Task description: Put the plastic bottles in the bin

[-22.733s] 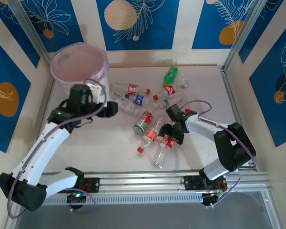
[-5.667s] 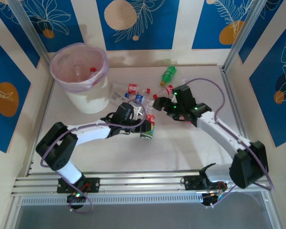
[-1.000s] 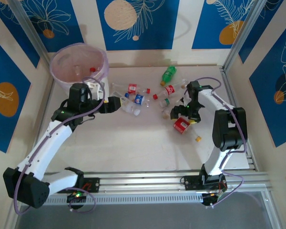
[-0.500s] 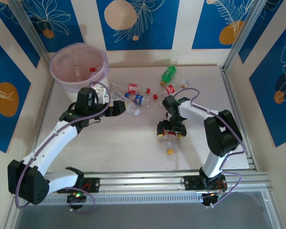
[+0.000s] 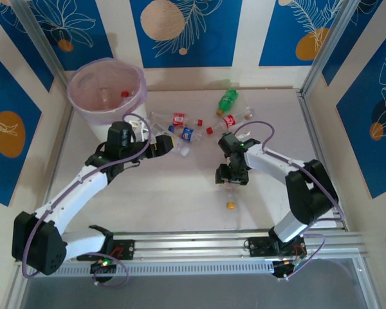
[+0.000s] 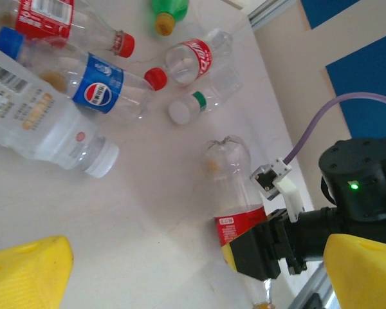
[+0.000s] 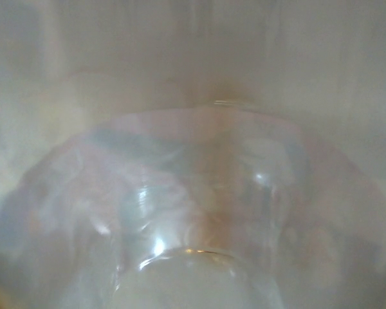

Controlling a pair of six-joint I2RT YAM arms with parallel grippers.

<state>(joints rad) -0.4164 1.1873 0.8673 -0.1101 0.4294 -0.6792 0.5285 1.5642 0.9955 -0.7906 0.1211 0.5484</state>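
One clear plastic bottle with a red label lies on the pale matte tabletop, directly under the right gripper. Its orange-yellow cap points toward the near edge. The black jaws straddle the label, but whether they press on it cannot be told. In the right wrist view the bottle's rounded, glossy, see-through wall sits hard against the lens. The left gripper hovers with its yellow fingers wide apart and nothing between them, just beside a large clear bottle with a white cap. Beyond it, loosely clustered, lie a blue-labelled clear bottle, a red-labelled clear bottle with a red cap and a green bottle. The round white plastic bin with a translucent pink liner stands at the far left corner, well apart from the straddled bottle, with a red-capped bottle inside. Compared with a second ago, the straddled bottle lies further left, nearer the table's centre, and the right gripper has come with it. The left gripper has shifted slightly right.
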